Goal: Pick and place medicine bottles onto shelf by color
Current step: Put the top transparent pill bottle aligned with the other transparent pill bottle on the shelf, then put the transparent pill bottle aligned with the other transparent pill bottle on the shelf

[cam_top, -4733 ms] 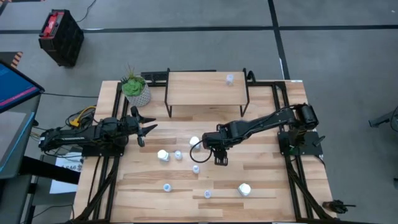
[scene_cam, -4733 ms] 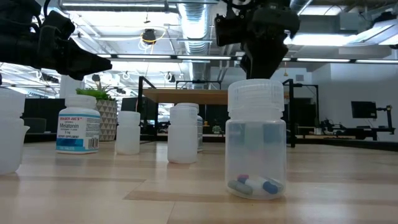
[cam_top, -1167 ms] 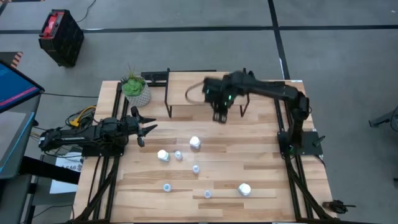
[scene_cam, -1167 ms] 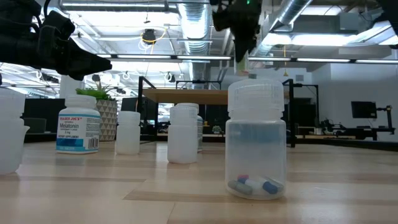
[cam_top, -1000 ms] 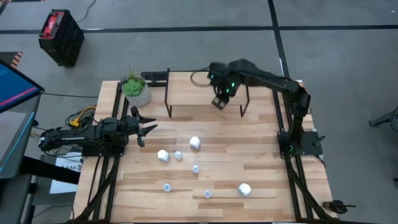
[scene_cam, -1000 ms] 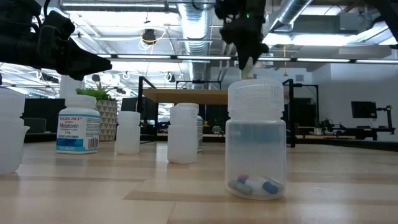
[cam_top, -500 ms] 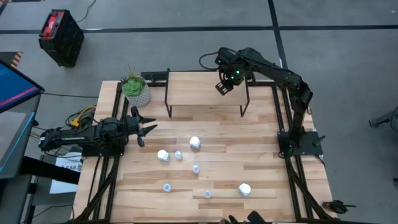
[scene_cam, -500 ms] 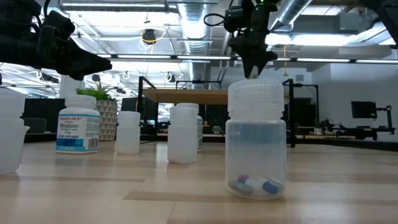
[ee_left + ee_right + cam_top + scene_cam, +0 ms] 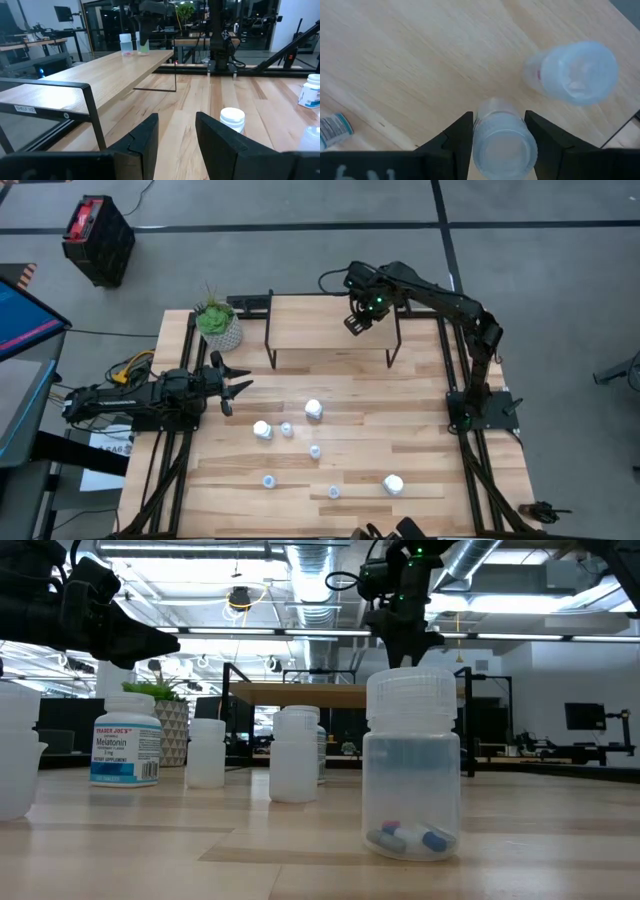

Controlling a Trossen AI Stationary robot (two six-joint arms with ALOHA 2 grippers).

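On the shelf (image 9: 310,320), far right, the right gripper (image 9: 495,131) grasps a small bottle (image 9: 504,142). The left gripper (image 9: 176,131), jaws apart, holds nothing.

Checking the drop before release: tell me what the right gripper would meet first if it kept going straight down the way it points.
The right gripper points down at the shelf, with a translucent bottle between its fingers. That bottle's base would likely meet the shelf board first; the second translucent bottle stands beside it, off that line.
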